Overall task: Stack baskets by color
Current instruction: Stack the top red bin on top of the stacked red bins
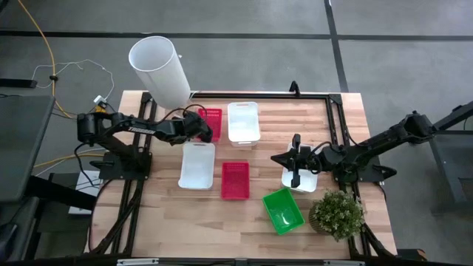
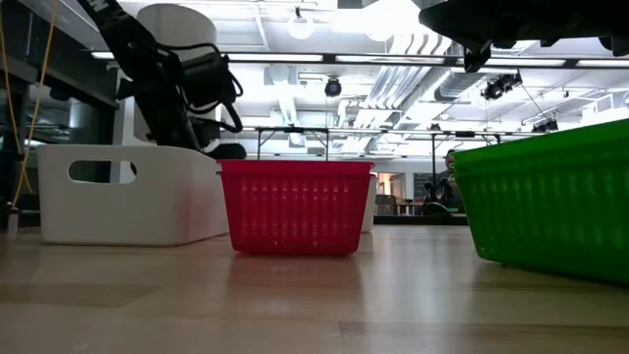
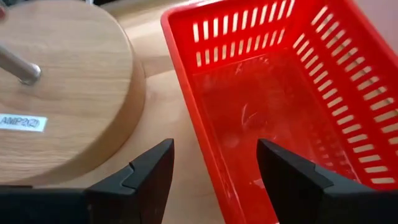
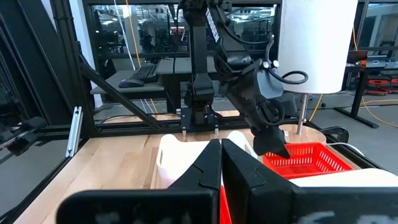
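My left gripper (image 3: 214, 152) is open and slants down over the far red basket (image 1: 212, 123). One finger stands above the basket's inside and the other outside its long left rim (image 3: 186, 106), without touching it. My right gripper (image 1: 295, 167) is shut and hovers level over a white basket (image 1: 303, 182). Two more white baskets (image 1: 243, 122) (image 1: 197, 164), a second red basket (image 1: 235, 179) and a green basket (image 1: 283, 210) rest on their bottoms on the table. The low view shows the near red basket (image 2: 295, 206) and the green basket (image 2: 550, 197) close up.
A tall white cylinder (image 1: 159, 68) stands on a round wooden base (image 3: 62, 93) right beside the far red basket. A small potted plant (image 1: 338, 214) sits at the near right corner. A black frame (image 1: 336, 118) runs along the table's far and right edges.
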Motion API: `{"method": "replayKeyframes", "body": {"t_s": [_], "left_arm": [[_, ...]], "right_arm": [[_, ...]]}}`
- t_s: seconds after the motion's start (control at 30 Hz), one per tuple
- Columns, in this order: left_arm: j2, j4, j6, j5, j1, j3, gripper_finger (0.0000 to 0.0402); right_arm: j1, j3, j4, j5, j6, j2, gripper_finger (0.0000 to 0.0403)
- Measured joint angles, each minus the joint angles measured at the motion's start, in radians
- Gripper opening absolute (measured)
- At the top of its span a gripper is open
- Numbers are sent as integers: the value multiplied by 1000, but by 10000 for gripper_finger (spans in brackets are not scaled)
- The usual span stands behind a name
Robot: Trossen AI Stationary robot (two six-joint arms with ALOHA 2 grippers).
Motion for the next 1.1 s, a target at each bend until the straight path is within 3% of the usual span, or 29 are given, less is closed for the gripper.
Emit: {"method": "replayKeyframes", "body": {"t_s": [0.23, 0.57, 0.77, 1.1], "left_arm": [[10, 18, 9, 15, 1, 0, 185], [-5, 18, 48, 1, 2, 0, 10], [-90, 15, 55, -24, 1, -1, 8], [-349, 23, 93, -35, -77, -1, 1]], "right_arm": [[0, 0, -1, 0, 0, 0, 0], [0, 0, -6, 0, 0, 0, 0], [0, 0, -13, 0, 0, 0, 0], [0, 0, -13, 0, 0, 0, 0]]}}
